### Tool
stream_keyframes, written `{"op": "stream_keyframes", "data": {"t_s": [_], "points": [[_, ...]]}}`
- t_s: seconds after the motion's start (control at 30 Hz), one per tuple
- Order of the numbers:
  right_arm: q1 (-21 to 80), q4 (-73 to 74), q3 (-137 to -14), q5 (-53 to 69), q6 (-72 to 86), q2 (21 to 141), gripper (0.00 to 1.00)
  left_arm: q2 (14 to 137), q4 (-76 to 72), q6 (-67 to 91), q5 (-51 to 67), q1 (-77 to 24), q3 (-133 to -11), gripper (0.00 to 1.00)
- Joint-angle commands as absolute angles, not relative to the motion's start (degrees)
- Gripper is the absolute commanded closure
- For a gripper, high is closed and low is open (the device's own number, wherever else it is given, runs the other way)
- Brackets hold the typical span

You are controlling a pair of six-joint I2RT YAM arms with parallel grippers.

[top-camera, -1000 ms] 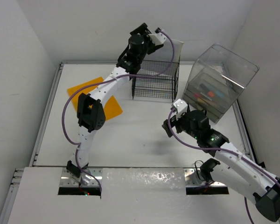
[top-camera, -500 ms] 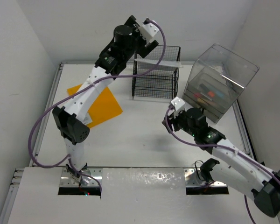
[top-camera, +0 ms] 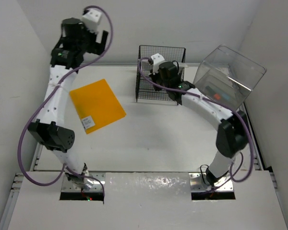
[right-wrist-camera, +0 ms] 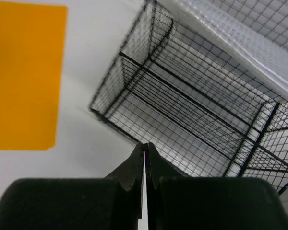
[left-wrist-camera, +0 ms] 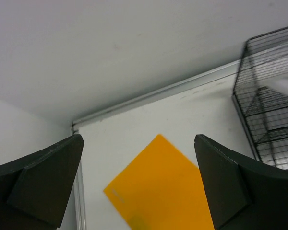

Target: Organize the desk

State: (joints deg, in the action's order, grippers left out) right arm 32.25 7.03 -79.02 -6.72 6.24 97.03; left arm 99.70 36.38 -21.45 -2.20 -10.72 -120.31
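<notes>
Desk [top-camera: 149, 143]: white top with metal rails, spans the scene under both arms.

Left gripper [left-wrist-camera: 138, 142]: jaws spread wide, nothing between them. It hangs high above the desk's far-left corner, clear of the surface. An orange sheet [top-camera: 97, 104] lies flat on the desk below it, slightly nearer.

Right gripper [right-wrist-camera: 145, 152]: fingers pressed together, nothing held. It sits above the desk's far middle, over the near-left part of the black wire rack [top-camera: 159, 85]. The rack stands on the desk, with the clear drawer box [top-camera: 228, 76] to its right.

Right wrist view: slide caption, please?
Shut claw above the black wire rack, orange folder flat on the white desk.
</notes>
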Motion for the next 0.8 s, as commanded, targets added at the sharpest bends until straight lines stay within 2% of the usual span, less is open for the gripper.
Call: {"op": "stream_keyframes", "data": {"t_s": [0.0, 0.17, 0.37, 0.77], "points": [[30.59, 11.16, -88.29, -10.36, 5.73, 103.96, 1.0, 93.09, 38.42, -15.39, 6.84, -4.58, -115.09, 0.01], [28.49, 10.46, -99.82, -15.73, 0.71, 111.61, 1.0, 86.15, 34.1, -16.78, 8.88, -0.79, -101.62, 0.01], [24.09, 8.45, -112.23, -13.99, 0.44, 117.42, 1.0, 84.03, 33.58, -18.63, 11.33, 4.47, -91.16, 0.0], [21.53, -6.49, -125.68, -17.04, -6.94, 133.68, 1.0, 84.29, 30.15, -20.65, 13.62, 10.02, -82.62, 0.0]]}}
